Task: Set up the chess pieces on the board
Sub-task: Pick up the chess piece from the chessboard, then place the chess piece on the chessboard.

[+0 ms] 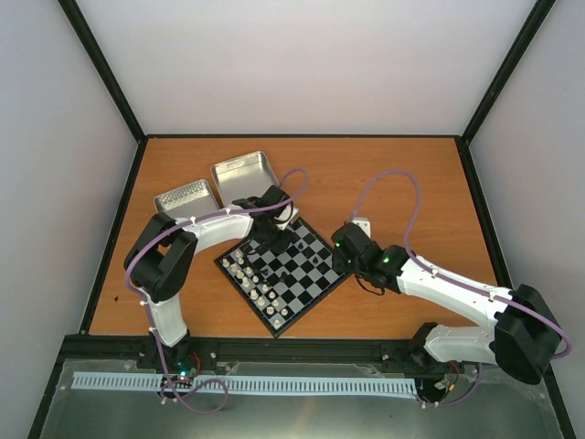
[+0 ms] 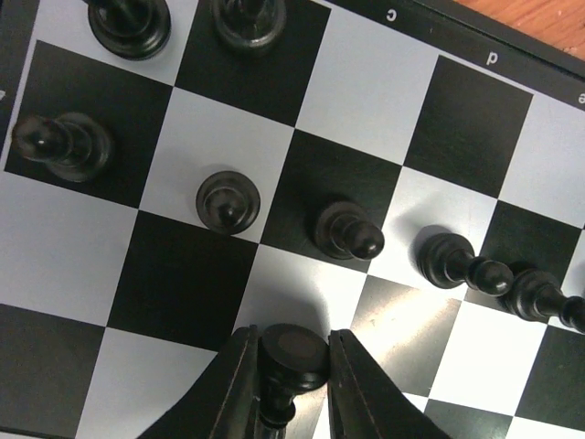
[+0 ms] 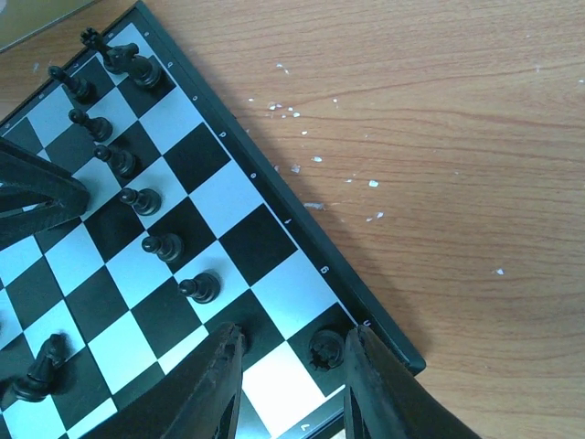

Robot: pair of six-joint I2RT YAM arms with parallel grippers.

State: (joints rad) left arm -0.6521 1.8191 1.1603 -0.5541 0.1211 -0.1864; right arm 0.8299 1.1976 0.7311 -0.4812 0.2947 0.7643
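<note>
Chess pieces (image 1: 253, 278) sit on the board (image 1: 297, 282), which lies turned like a diamond on the wooden table (image 1: 402, 183), between the two arms and near two silver tins (image 1: 245, 172) on its far-left side. In the top view the white set (image 1: 265, 294) fills two rows along the near-left edge. Black pawns (image 3: 164, 245) stand in a slanting row one square in from the far-right edge, each upright on its own square. A taller black piece (image 3: 41, 370) lies on its side apart from them, further into the board. The left gripper (image 2: 292, 335) hangs over the far corner with its fingers (image 2: 233, 389) pressed against both sides of a round-topped black piece (image 2: 297, 352), so it is clamped on that piece. Whether the piece's foot touches the board cannot be told. Ahead of it in the left wrist view more black men stand upright, among them one pawn (image 2: 228, 201) on a pale square and another on a dark one. The right gripper (image 3: 295, 334) hovers at the board's right corner with its jaws apart and nothing held. A black rook (image 3: 324, 349) stands on the dark corner square between them, close to one finger and clear of the other. Pale specks (image 3: 297, 112) dot the bare wood beside the rim.
</note>
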